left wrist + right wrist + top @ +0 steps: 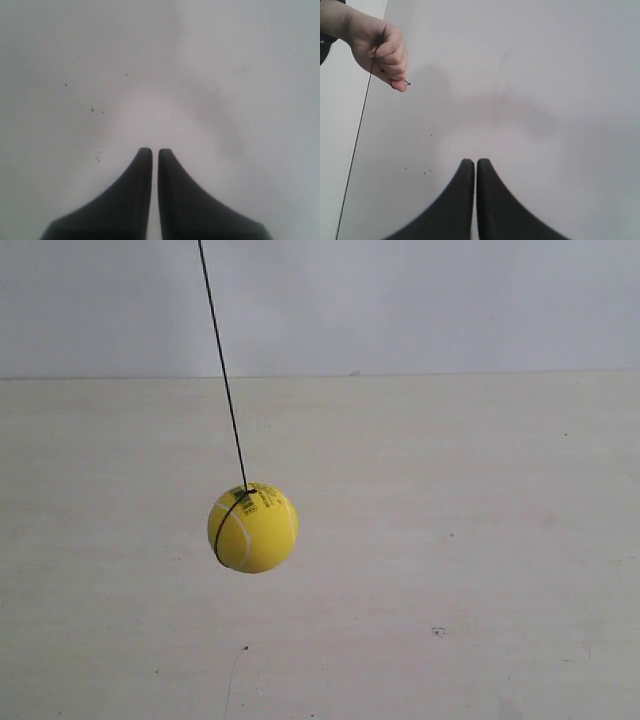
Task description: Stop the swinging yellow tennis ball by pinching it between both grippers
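Note:
The yellow tennis ball [253,527] hangs on a thin dark string [222,365] that slants up toward the top left of the exterior view, above the pale table. Neither arm shows in that view. In the left wrist view my left gripper [151,151] is shut, its two black tapering fingers side by side with only a hairline gap and nothing between them. My right gripper [473,162] is shut the same way, holding nothing. The ball is out of both wrist views; the right wrist view shows only the string [357,145].
A person's hand [382,47] holds the upper end of the string in the right wrist view. The pale table [480,540] spreads below the ball, with a grey wall [420,300] behind. A few small dark specks [92,109] mark the surface.

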`<action>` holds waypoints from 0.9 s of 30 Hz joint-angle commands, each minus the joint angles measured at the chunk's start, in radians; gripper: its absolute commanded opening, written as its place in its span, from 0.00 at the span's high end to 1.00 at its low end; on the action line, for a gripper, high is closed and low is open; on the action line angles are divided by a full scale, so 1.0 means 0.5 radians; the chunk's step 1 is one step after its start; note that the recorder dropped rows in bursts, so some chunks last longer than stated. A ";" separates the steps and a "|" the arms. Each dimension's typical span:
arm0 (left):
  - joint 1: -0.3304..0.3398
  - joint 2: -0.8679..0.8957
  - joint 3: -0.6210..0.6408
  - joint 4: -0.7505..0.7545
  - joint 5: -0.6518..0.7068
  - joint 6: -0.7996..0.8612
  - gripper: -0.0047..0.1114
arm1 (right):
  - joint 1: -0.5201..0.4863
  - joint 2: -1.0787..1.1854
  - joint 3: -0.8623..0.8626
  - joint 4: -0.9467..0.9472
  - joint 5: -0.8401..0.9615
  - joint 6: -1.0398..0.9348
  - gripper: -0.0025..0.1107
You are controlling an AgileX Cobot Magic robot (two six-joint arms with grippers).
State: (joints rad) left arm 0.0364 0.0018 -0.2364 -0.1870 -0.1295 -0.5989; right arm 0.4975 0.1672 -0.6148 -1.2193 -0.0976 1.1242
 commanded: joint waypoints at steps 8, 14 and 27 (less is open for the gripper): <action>0.003 -0.004 0.307 -0.018 0.013 0.004 0.92 | 0.000 -0.003 -0.012 0.002 -0.008 -0.002 0.98; 0.003 -0.004 0.473 -0.018 0.013 0.004 0.92 | 0.000 -0.003 -0.012 0.002 -0.008 -0.002 0.98; 0.003 -0.004 0.473 0.392 0.575 0.004 0.92 | 0.000 -0.003 -0.012 0.002 -0.008 -0.002 0.98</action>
State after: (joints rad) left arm 0.0364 0.0018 -0.0031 -0.0611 0.1004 -0.5989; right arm 0.4975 0.1672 -0.6148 -1.2193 -0.0997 1.1260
